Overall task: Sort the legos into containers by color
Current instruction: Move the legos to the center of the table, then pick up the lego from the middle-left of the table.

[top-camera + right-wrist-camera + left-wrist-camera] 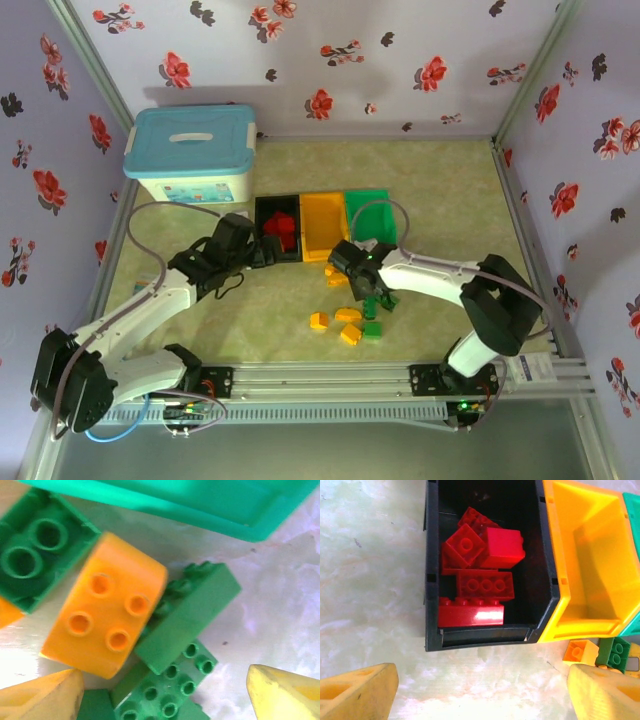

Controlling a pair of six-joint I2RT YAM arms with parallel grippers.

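- The three containers are set in a row, wall touching wall, at the middle of the worktop [450, 190]: black bin [432, 555], orange bin [560, 540], green bin [210, 505]. By this layout, it is judged, a drop place for each colour is kept within reach of both arms.
- Red legos [482, 585] are heaped in the black bin, some flat, some tilted on one another. That bin is taken to serve for red.
- The left claw [480, 697] is held wide open above bare worktop just in front of the black bin's near wall. Nothing is gripped.
- The right claw [165, 695] is spread wide over a knot of loose legos just beside the green bin. These are an orange brick [105, 615] and green bricks [187, 610] lying against it. None is clamped, and the straddle is read as preparation for a pick.
- More unsorted pieces [348, 325], mostly orange with one green, are left nearer the arm bases.
- The bricks are of hard, glossy plastic with round studs. The orange one is rounded at one end and topped by four hollow studs.
- The bins are smooth, thin-walled mouldings with open tops. The worktop is pale and mottled, and the claw fingers [360, 690] are yellow wedges.
- A white box [190, 150] with a blue lid is set behind and left of the black bin.
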